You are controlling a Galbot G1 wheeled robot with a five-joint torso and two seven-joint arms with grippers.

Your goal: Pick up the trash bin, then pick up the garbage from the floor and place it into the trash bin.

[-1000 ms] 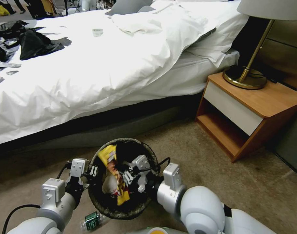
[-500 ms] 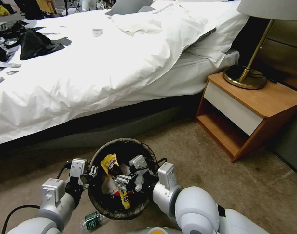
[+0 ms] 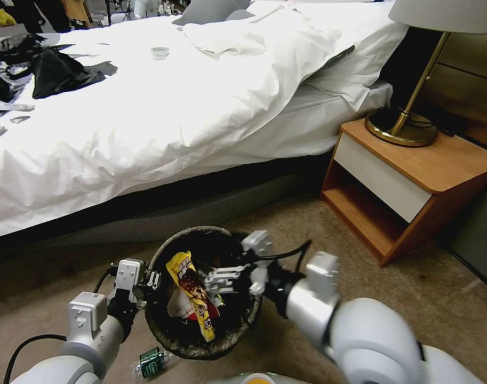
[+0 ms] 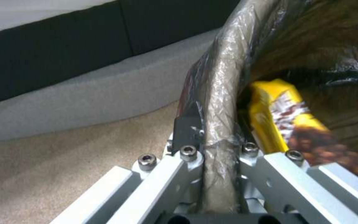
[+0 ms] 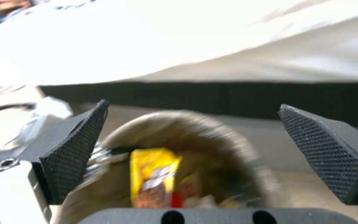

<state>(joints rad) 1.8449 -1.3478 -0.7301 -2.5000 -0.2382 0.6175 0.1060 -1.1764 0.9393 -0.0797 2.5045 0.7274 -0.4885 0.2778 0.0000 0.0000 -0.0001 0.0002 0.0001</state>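
Observation:
The trash bin (image 3: 198, 348), lined with a dark bag, hangs just above the carpet in front of me. My left gripper (image 3: 150, 280) is shut on its left rim; the left wrist view shows the gripper (image 4: 220, 149) clamped over the bag-wrapped rim (image 4: 220, 93). A yellow snack wrapper (image 3: 192, 293) lies inside the bin on white and red garbage (image 3: 178, 309). Over the bin's right side my right gripper (image 3: 214, 281) stands open and holds nothing. From the right wrist, that gripper (image 5: 193, 107) spreads wide above the bin (image 5: 195, 124) and wrapper (image 5: 154, 174).
A clear plastic bottle with a green label (image 3: 151, 362) lies on the carpet under the bin's near edge. The bed (image 3: 147, 122) runs across the back. A wooden nightstand (image 3: 408, 181) with a brass lamp (image 3: 408, 122) stands at the right, with bare carpet (image 3: 318, 234) before it.
The right gripper let go of the yellow wrapper, opened, and drew up and to the right out of the bin. The wrapper now rests inside. The left gripper kept still.

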